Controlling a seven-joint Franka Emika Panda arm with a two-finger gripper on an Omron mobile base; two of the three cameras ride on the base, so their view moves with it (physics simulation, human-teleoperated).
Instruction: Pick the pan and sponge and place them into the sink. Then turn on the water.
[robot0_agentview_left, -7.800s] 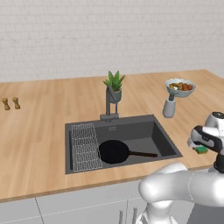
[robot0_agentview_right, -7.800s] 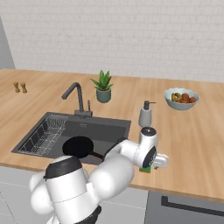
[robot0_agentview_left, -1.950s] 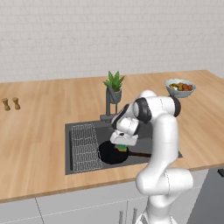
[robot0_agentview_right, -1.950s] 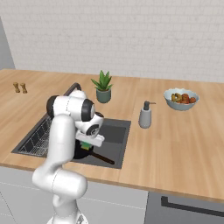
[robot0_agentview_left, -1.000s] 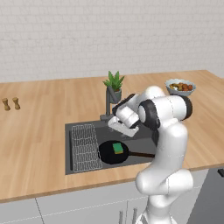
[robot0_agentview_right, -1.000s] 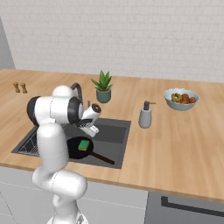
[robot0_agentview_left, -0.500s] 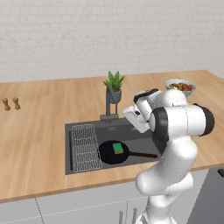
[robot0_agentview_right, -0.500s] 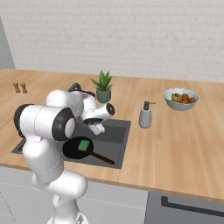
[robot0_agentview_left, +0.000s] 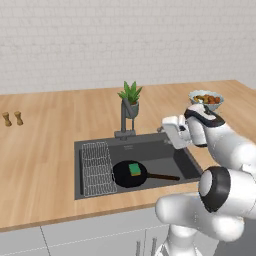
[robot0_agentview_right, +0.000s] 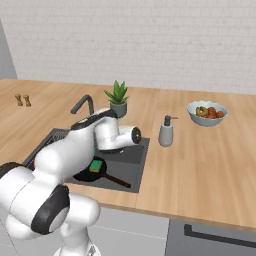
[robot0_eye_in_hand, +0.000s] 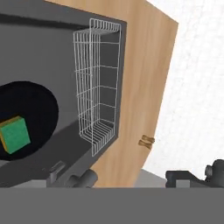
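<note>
The black pan (robot0_agentview_left: 129, 173) is seen lying flat in the sink (robot0_agentview_left: 165, 151), near the middle of the left base view. The green sponge (robot0_agentview_left: 134, 169) is set on top of the pan. A wire rack (robot0_agentview_left: 96, 168) is placed just left of the pan, inside the sink. The gripper (robot0_agentview_left: 169, 133) is held up above the right side of the sink, with its jaws spread wide and nothing between them. The faucet (robot0_agentview_left: 123, 120) is seen behind the sink, beside a small plant (robot0_agentview_left: 130, 98). A bowl of fruit (robot0_agentview_left: 205, 99) is set at the right of the counter (robot0_agentview_left: 45, 145).
</note>
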